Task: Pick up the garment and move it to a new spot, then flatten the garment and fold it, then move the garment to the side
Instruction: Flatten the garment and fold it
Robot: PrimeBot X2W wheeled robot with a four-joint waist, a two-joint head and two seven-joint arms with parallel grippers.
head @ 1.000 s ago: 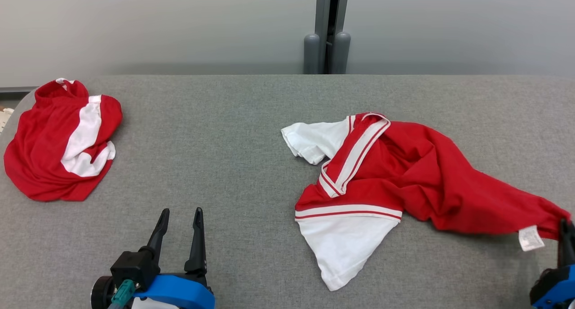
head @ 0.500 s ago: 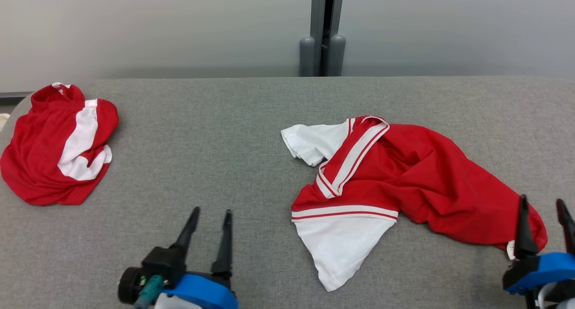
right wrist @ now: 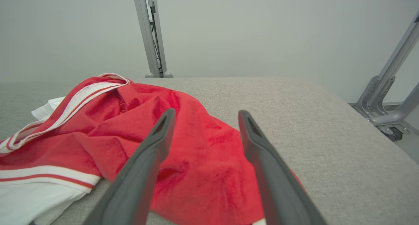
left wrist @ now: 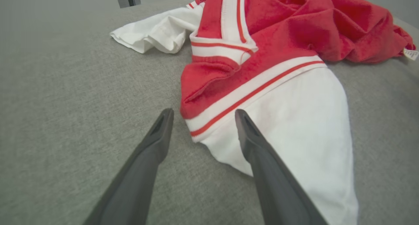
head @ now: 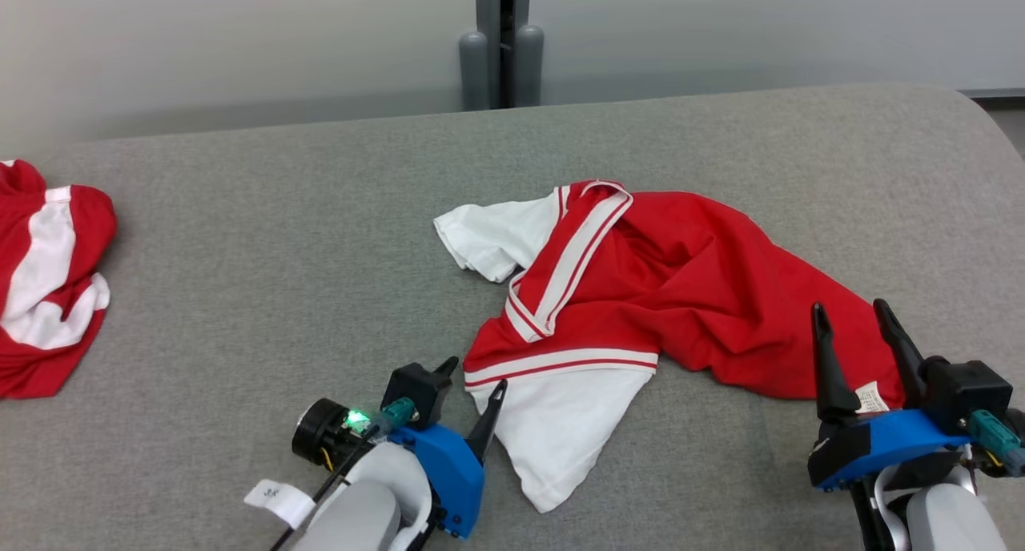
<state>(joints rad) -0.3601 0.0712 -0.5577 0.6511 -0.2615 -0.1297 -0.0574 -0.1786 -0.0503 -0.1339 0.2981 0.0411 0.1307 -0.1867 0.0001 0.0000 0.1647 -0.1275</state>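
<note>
Grey padded counter (head: 280, 239), red-and-white shirt (head: 681, 287) crumpled right of centre. Left hand (head: 474, 373) spread at white panel edge; right hand (head: 849, 305) spread over red hem. Cloth soft, light, limp; likely best pinched at hem corners.

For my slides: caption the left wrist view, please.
Open left claw poised over the edge of a crumpled red-and-white shirt on a grey table.
</note>
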